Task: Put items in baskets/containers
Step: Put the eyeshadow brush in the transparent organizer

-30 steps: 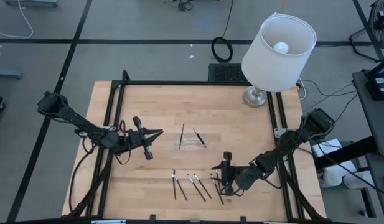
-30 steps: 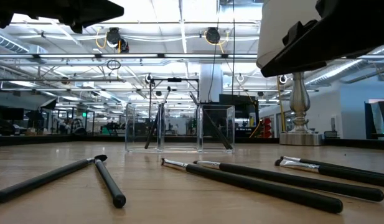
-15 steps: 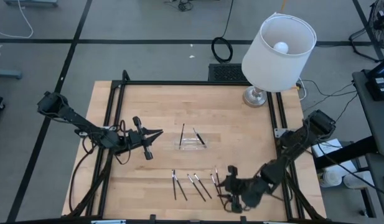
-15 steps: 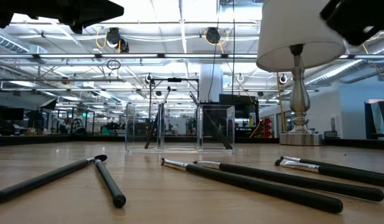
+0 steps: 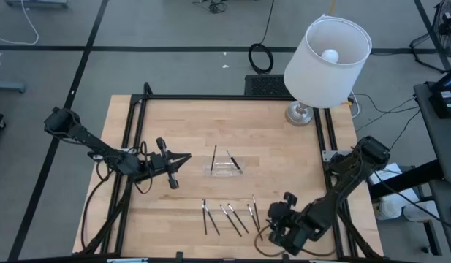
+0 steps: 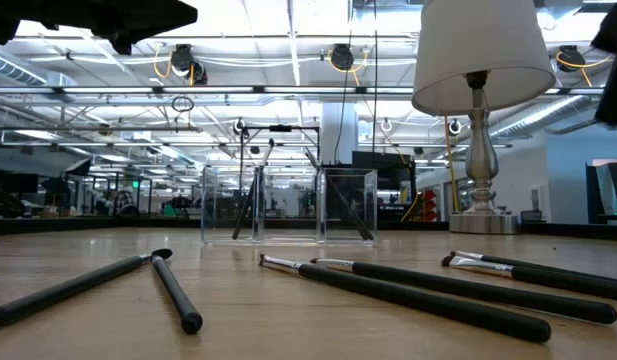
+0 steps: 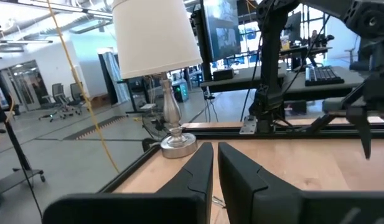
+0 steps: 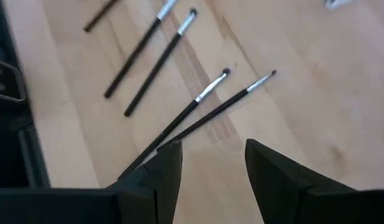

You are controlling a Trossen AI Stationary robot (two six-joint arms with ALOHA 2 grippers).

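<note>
Spread right pincer [image 5: 273, 228], low in the frame, could scatter crossed sticks [image 8: 204, 112] if lowered off-centre.

Grey floor [image 5: 174, 29], black cables — open hall, ceiling strip lights [image 6: 288, 30], white lamp [image 5: 326, 55].

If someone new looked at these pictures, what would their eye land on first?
Probably the large white lamp at the table's far right corner. Next, the dark sticks scattered along the near edge, with the open right gripper just beside them. At the centre sits the clear tray with two sticks in it, the left gripper waiting nearby.
</note>
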